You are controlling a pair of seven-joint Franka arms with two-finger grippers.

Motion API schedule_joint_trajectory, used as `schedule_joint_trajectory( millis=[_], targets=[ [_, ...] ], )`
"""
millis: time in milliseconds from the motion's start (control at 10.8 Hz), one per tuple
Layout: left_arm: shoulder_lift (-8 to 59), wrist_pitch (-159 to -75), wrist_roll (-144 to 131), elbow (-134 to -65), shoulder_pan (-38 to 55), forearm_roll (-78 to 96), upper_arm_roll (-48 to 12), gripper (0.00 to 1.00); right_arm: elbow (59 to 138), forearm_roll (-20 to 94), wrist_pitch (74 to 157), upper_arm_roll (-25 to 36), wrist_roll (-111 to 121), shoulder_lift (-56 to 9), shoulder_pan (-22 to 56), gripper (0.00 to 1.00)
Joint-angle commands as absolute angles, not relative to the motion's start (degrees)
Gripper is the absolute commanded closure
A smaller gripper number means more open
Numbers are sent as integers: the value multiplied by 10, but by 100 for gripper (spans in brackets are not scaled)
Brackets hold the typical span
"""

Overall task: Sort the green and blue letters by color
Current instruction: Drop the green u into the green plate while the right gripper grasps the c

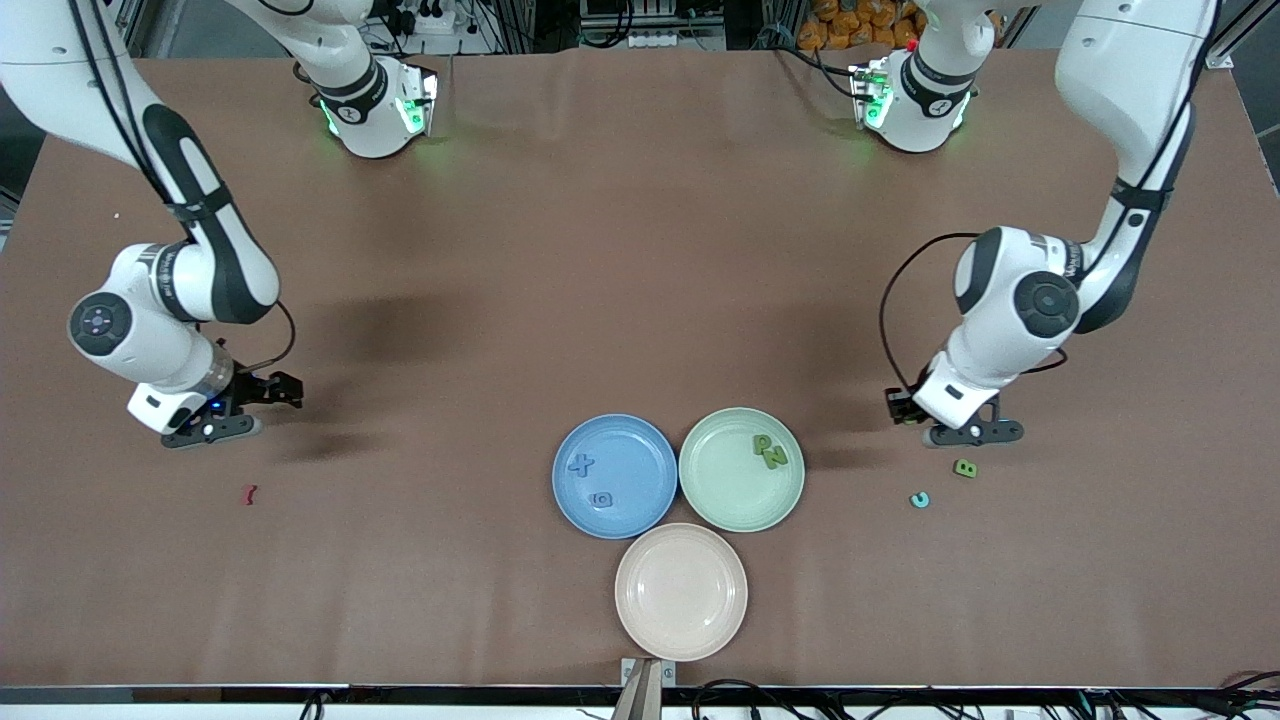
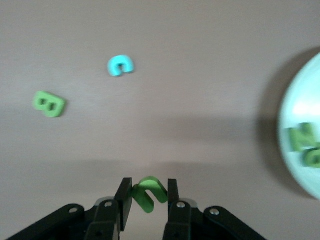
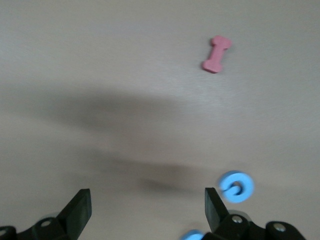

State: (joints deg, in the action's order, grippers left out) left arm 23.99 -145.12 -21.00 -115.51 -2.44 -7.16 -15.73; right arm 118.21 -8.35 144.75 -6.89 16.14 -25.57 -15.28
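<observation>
My left gripper is shut on a green letter and hangs low over the table toward the left arm's end. Beside it lie a green B and a teal C. The green plate holds two green letters. Two blue letters lie on the blue plate. My right gripper stands open, low over the table at the right arm's end. Next to one of its fingers lies a round blue letter, with another blue piece at the picture's edge.
A pale pink plate sits bare, nearer the front camera than the other two plates. A dark red letter lies on the brown table nearer the front camera than my right gripper.
</observation>
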Motion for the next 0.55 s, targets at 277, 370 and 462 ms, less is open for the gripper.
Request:
schedule_joint_trajectory(
  millis=[277, 370, 462],
  targets=[
    [361, -1375, -428, -948, 163, -40, -97, 83, 1071, -97, 1443, -78, 309, -355, -219, 0],
    [386, -1375, -450, -918, 185, -40, -87, 83, 1070, -97, 1443, -78, 316, -364, -226, 0],
    [403, -1375, -457, -902, 194, -40, -86, 83, 1068, -97, 1443, -78, 317, -370, -229, 0]
  ],
)
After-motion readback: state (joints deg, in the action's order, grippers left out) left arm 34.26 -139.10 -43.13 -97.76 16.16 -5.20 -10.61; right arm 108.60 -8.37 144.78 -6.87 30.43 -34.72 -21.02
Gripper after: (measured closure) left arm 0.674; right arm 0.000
